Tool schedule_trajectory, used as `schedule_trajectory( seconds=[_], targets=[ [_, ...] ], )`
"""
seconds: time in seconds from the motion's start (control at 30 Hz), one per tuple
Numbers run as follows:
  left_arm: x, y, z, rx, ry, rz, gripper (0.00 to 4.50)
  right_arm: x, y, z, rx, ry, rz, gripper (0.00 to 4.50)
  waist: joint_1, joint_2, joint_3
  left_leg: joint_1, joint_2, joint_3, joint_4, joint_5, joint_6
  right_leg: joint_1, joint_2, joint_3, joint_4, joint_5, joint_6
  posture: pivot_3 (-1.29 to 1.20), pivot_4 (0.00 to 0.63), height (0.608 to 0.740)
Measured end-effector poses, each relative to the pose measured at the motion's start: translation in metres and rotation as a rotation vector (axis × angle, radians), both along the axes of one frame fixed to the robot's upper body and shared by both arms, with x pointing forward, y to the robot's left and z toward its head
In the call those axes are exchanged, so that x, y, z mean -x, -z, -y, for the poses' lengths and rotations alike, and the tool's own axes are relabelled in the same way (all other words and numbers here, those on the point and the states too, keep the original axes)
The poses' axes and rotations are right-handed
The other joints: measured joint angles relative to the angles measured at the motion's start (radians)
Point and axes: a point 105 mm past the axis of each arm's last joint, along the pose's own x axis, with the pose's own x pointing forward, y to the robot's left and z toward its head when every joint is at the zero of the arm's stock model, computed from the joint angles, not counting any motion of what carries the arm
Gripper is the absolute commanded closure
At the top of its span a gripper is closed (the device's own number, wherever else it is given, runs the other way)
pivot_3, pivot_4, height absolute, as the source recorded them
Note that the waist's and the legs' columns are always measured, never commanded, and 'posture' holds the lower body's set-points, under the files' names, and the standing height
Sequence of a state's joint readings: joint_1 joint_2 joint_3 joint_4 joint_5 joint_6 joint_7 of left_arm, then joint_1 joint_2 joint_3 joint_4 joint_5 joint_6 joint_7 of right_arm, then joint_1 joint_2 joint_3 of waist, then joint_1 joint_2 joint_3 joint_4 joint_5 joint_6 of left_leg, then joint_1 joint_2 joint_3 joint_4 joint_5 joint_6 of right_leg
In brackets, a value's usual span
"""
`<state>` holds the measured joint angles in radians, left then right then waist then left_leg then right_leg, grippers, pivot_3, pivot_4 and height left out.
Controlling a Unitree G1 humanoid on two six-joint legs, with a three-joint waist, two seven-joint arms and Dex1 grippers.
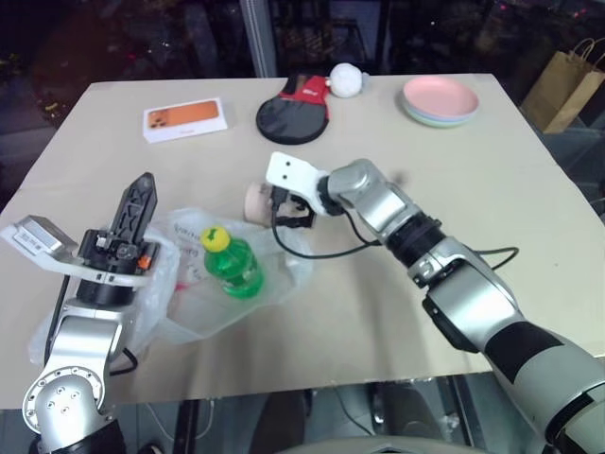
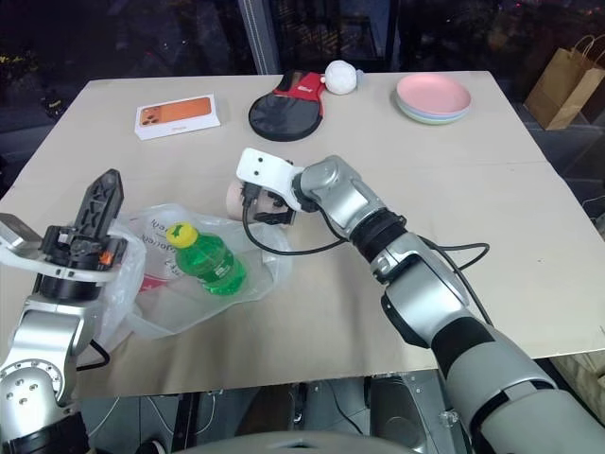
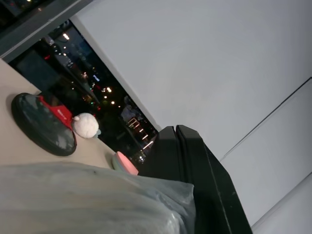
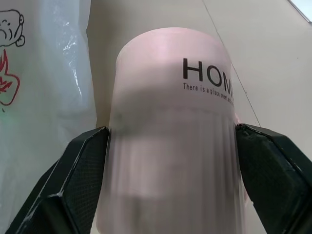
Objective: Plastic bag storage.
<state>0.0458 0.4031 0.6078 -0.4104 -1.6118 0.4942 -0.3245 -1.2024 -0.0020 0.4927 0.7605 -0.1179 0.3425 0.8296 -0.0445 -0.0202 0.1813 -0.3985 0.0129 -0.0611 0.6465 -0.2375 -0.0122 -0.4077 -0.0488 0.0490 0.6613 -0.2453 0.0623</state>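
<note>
The plastic bag [image 1: 180, 293] is pinched in the closed left gripper [image 1: 132, 213], its edge lifted, likely for loading. Beyond, a pink mug [image 4: 170, 136] is bracketed between the wide-set right gripper [image 2: 269, 203] fingers [image 4: 80, 165], grip unconfirmed.

Mug [image 4: 170, 131] runs off the frame's edge, its lettering cut short; right gripper [image 1: 281, 210] hides most of it overhead.

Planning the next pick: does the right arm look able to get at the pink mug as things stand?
Probably yes: the right end effector already has a finger on each side of the mug, nothing between them.
</note>
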Motion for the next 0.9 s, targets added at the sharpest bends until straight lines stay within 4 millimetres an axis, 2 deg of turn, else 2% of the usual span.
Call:
schedule_trajectory(
  seconds=[0.4, 0.53, 0.73, 0.83, 0.9],
  targets=[
    [-0.003, 0.001, 0.005, 0.001, 0.018, -0.008, 4.50, -0.006, -0.003, 0.014, 0.043, -0.014, 0.020, 0.99, 0.013, 0.000, -0.001, 0.001, -0.001, -0.002, 0.001, 0.000, 0.000, 0.002, -0.001, -0.001, -0.001, 0.000, 0.000, 0.00, 0.150, 0.740],
    [-0.003, 0.001, 0.006, 0.001, 0.020, -0.007, 4.50, -0.016, -0.008, 0.044, 0.079, 0.021, 0.019, 0.99, 0.032, 0.000, -0.001, 0.000, -0.002, -0.003, 0.001, 0.000, 0.000, 0.004, -0.002, -0.003, -0.003, 0.000, 0.000, 0.00, 0.150, 0.740],
    [-0.005, 0.001, 0.007, 0.001, 0.019, -0.014, 4.50, -0.017, -0.019, 0.112, 0.180, 0.052, 0.014, 0.99, 0.034, -0.001, -0.001, 0.000, -0.002, -0.003, 0.001, 0.000, 0.000, 0.005, -0.003, -0.004, -0.004, 0.000, 0.000, 0.00, 0.150, 0.740],
    [-0.005, 0.001, 0.007, -0.003, 0.015, -0.017, 4.50, -0.011, 0.001, 0.153, 0.241, 0.112, -0.092, 0.99, 0.029, -0.002, -0.001, 0.000, -0.002, -0.003, 0.001, 0.000, 0.000, 0.005, -0.002, -0.004, -0.005, 0.000, 0.000, 0.00, 0.150, 0.740],
    [-0.005, 0.001, 0.007, -0.003, 0.015, -0.016, 4.50, -0.002, 0.015, 0.168, 0.266, 0.115, -0.160, 0.99, 0.026, 0.000, 0.001, -0.001, -0.002, -0.002, 0.000, 0.000, 0.000, 0.003, -0.002, -0.003, -0.004, 0.000, 0.000, 0.00, 0.150, 0.740]
  ],
)
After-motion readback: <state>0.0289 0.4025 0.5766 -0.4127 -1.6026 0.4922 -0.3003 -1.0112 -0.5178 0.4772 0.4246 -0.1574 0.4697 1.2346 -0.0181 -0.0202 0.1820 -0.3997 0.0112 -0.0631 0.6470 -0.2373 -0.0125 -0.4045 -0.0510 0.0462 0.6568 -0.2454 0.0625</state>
